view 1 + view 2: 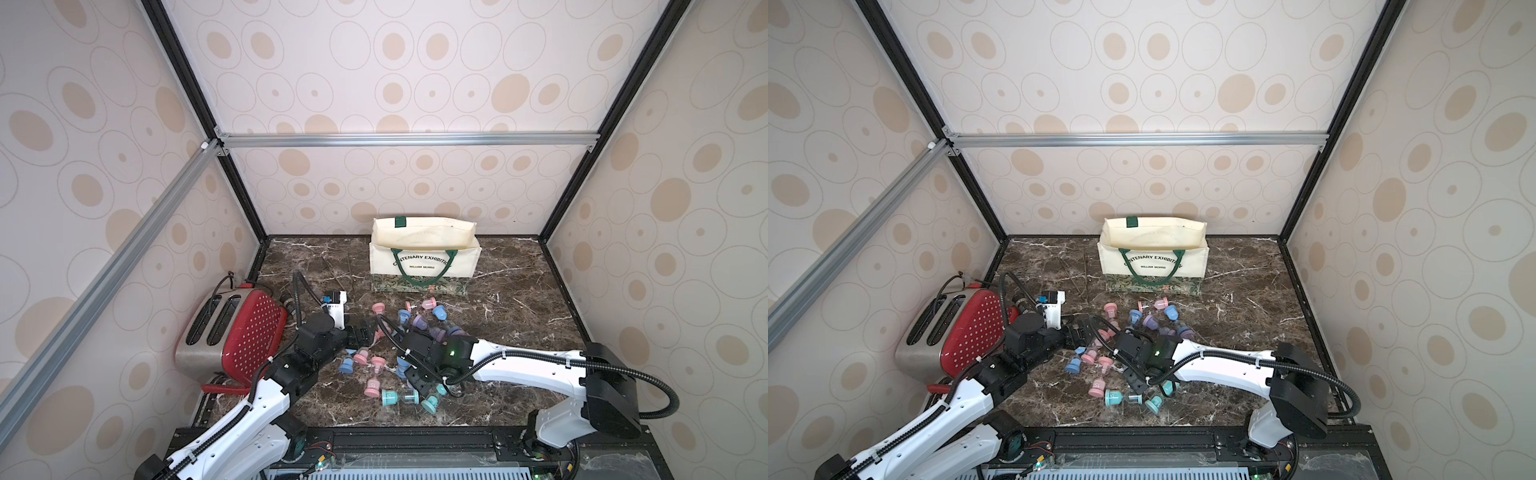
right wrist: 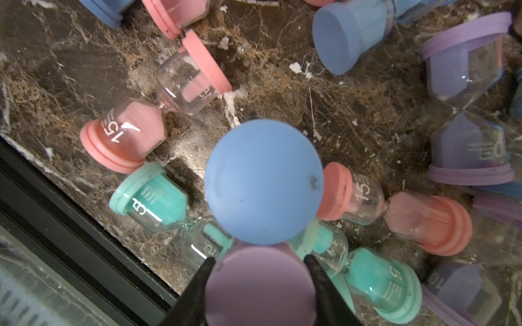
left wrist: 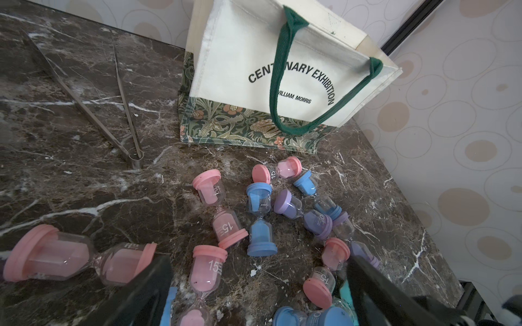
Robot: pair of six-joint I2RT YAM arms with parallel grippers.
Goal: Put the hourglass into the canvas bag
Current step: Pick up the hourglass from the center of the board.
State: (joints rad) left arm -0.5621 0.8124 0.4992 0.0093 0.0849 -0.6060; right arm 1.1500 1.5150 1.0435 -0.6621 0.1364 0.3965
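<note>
Hourglass (image 2: 260,285), lilac-capped clear plastic, sits cap-on between right jaws, which pinch it; long axis seemingly along them. Left jaws spread, gripping nothing. Cream canvas bag (image 1: 461,262) stands well beyond, mouth up.

Seen from my station: the cream canvas tote bag (image 1: 424,259), green-handled and floral-banded, stands upright and open at the far side. Before it, pink, blue, purple and teal sand hourglasses (image 3: 228,228) lie scattered; one lilac-capped hourglass (image 2: 260,285) sits pinched in my right gripper (image 2: 260,257).
</note>
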